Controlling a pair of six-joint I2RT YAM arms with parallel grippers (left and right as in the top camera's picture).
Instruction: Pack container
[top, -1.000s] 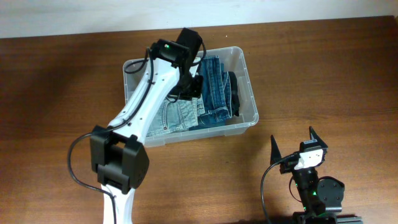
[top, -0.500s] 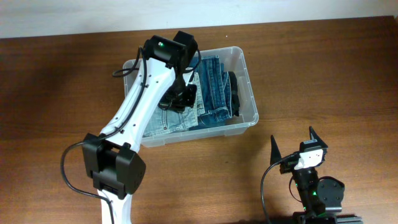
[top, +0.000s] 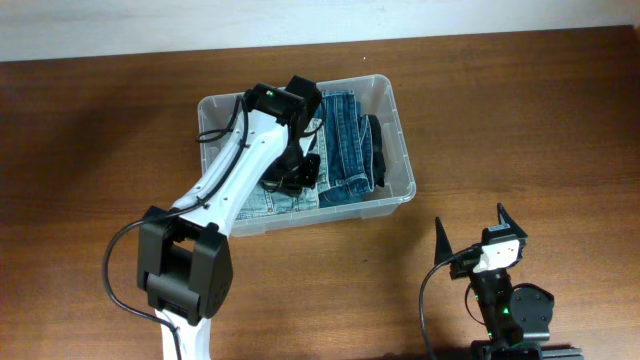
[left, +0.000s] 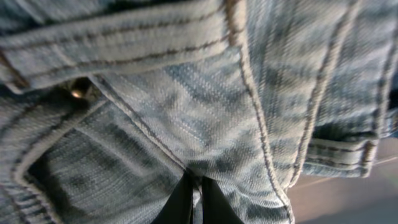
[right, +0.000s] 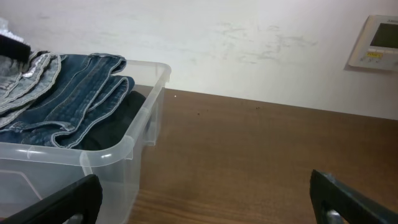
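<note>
A: Any writing to read?

B: None that I can make out. The wall panel (right: 376, 40) in the right wrist view has a small screen and a yellow mark, too small to read. No label shows on the container (top: 404, 165), since clothes cover its floor.

A: Where is the container?

B: On the table (top: 520, 100), toward the far middle, well apart from the right gripper (top: 470, 222). It holds pale jeans (top: 283, 204) on its left, folded blue jeans (top: 346, 140) in the middle and a black cloth (top: 378, 150) against its right wall.

A: And the left gripper (top: 296, 176)?

B: Down inside the container, over the pale jeans, with its arm crossing the near left rim. In its own camera the denim fills the view, with seams and a metal rivet (left: 78, 92). The fingers (left: 180, 200) are pressed almost together, and a sliver of cloth seems to be pinched between them.

A: The right one?

B: Spread wide, holding nothing, low at the near right of the table. From there the container's corner (right: 134, 146) stands at the left
</note>
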